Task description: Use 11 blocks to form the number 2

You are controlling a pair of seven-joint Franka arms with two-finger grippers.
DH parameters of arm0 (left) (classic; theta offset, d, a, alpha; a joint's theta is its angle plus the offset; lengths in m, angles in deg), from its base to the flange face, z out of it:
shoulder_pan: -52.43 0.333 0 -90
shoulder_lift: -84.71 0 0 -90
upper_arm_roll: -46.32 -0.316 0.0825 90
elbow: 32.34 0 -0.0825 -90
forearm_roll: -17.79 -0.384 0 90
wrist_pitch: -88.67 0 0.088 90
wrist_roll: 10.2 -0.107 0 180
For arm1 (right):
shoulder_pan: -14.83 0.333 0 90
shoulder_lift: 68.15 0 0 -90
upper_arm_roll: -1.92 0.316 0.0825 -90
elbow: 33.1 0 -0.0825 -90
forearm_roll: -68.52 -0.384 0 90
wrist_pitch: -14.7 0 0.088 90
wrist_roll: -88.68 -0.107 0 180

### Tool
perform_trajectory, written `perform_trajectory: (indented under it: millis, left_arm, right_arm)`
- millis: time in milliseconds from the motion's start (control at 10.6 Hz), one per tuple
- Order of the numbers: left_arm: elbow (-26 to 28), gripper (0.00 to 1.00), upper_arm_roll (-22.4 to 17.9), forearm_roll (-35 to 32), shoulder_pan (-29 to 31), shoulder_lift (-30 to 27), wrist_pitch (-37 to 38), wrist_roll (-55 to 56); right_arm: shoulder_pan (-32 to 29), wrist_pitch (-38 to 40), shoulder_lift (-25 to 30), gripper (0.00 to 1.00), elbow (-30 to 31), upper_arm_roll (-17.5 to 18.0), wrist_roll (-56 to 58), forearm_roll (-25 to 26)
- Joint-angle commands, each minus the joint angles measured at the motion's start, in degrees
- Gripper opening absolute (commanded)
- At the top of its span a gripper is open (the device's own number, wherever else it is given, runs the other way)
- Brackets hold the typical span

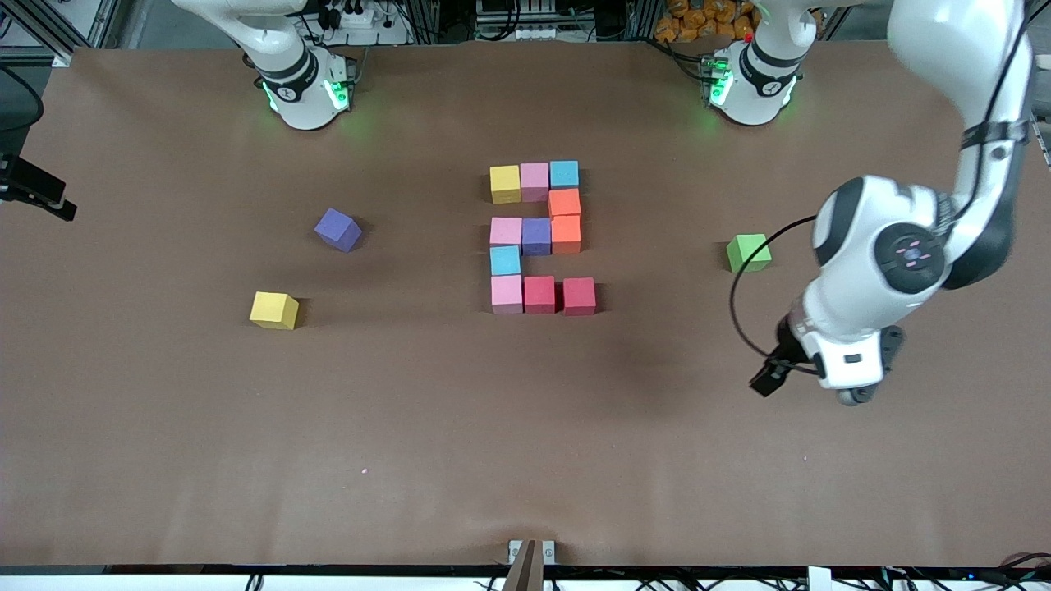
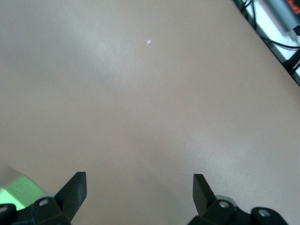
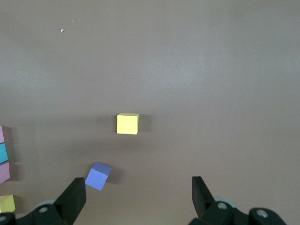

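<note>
Eleven blocks (image 1: 536,236) lie tight together in the middle of the table, in the shape of a 2. The row nearest the robots is yellow (image 1: 505,184), pink and light blue. Two orange blocks (image 1: 565,217) come below it, then a purple and pink row, one light blue block, and a pink-red-red row (image 1: 539,294). My left gripper (image 2: 139,180) is open and empty over bare table near the green cube. My right gripper (image 3: 139,183) is open and empty, high above the loose purple cube (image 3: 97,176).
Three loose cubes lie apart from the figure. A purple one (image 1: 337,229) and a yellow one (image 1: 274,310) are toward the right arm's end. A green one (image 1: 748,252) is toward the left arm's end, beside the left arm's hand (image 1: 846,361).
</note>
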Motion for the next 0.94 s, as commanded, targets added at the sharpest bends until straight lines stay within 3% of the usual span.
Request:
perform_trajectory:
  millis: [0, 376, 565, 847]
  left_arm:
    - [0.9, 1.0, 0.4, -1.0, 0.9, -4.1, 4.0, -8.6]
    - [0.3, 1.0, 0.7, -0.1, 2.9, -9.0, 8.9, -26.1]
    - [-2.9, 1.0, 0.6, 0.0, 2.8, -10.1, 12.0, -34.9]
    - [-6.2, 1.0, 1.2, 0.5, 2.9, -12.2, 18.9, -39.6]
  right_arm:
    - [2.9, 0.0, -0.1, 1.0, 0.4, 0.7, -0.6, 2.5]
    - [2.5, -2.2, 0.0, 1.0, 0.8, 0.5, -1.0, 2.6]
    - [2.3, -2.6, 0.0, 1.0, 0.8, 0.4, -1.0, 2.6]
    - [1.2, -5.3, 0.0, 1.0, 0.9, 0.3, -2.8, 2.1]
